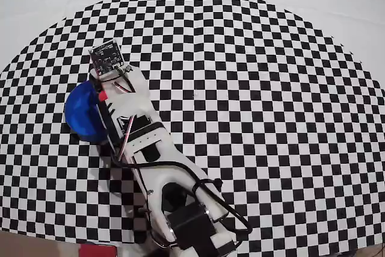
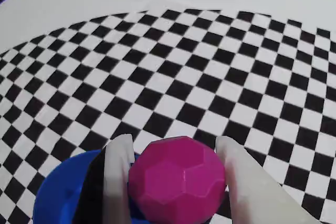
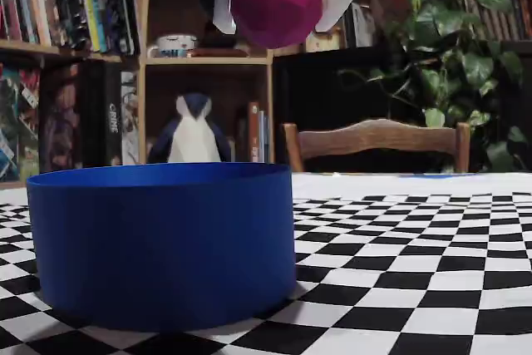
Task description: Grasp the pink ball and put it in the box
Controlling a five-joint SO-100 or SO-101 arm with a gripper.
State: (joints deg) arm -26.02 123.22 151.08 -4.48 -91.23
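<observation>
1. Wrist view: I see the gripper (image 2: 176,153) clamped on the pink ball (image 2: 177,179), fingers cut off below.
2. Overhead, my arm (image 1: 135,124) hides the ball and part of the box (image 1: 81,112).
3. Fixed view: ball held above the box's right side.

There is one pink ball (image 2: 177,182), faceted rather than smooth. One blue box (image 3: 162,243) stands on one checkered surface (image 3: 432,288). One robot arm (image 1: 144,136) carries one hand (image 2: 176,153) with two white fingers (image 2: 118,174). Behind, in the fixed view, are one wooden chair (image 3: 378,140), one penguin figure (image 3: 193,132), one leafy plant (image 3: 449,56) and one bookshelf (image 3: 141,56) with many books.
</observation>
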